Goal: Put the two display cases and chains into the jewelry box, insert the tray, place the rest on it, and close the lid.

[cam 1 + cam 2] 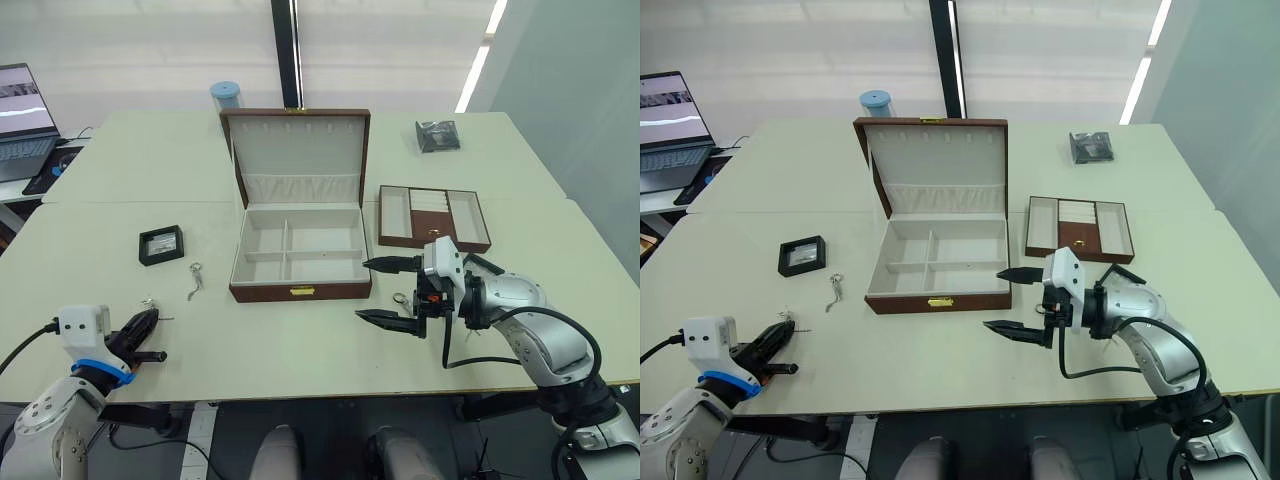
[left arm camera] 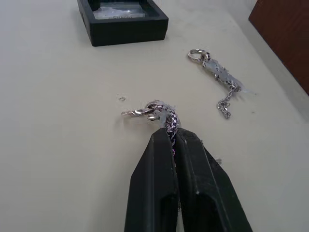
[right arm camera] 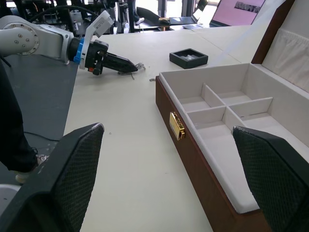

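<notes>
The jewelry box [image 1: 300,250] sits open mid-frame on the desk [image 1: 300,350]. Lower left, the left tool [image 2: 173,137] is pinched on a chain [image 2: 157,112], a grip clear from its wrist. The right tool [image 1: 385,292] gapes wide, empty

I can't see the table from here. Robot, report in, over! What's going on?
Left gripper shut on a chain. Right gripper open, empty, near the jewelry box front. Box open, nothing inside. Second chain and one display case on the table, nothing blocking.
</notes>
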